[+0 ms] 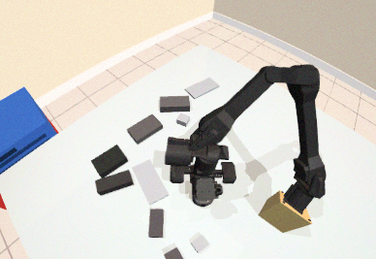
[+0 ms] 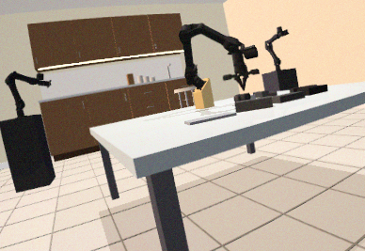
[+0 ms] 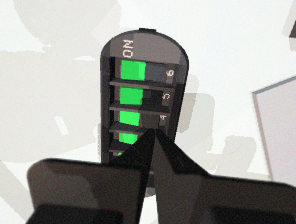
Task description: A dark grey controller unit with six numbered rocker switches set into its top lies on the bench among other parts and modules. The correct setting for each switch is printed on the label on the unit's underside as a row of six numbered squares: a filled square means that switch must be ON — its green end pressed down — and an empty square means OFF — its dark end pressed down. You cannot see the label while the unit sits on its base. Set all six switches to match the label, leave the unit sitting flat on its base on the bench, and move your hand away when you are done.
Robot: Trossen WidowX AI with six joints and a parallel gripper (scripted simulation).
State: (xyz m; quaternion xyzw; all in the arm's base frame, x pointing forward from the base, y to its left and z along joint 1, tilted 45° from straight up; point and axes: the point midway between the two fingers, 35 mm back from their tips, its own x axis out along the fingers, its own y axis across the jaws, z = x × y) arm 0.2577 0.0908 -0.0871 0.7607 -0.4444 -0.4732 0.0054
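The dark grey controller unit sits switches up in the wrist view, its label side hidden. Green ends of several rockers show on the left, by the ON mark, and dark ends on the right. Numbers 6, 5 and 4 are readable; the lower switches are partly or fully behind the fingers. I cannot tell surely which ends are pressed. My gripper is shut and empty. Its tips appear over the dark side near switches 4 and 3; contact cannot be told. In the top view the arm hides the unit.
Dark blocks and a pale flat plate lie left of the arm. A small pale block and another plate lie farther back. The arm stands on a tan base.
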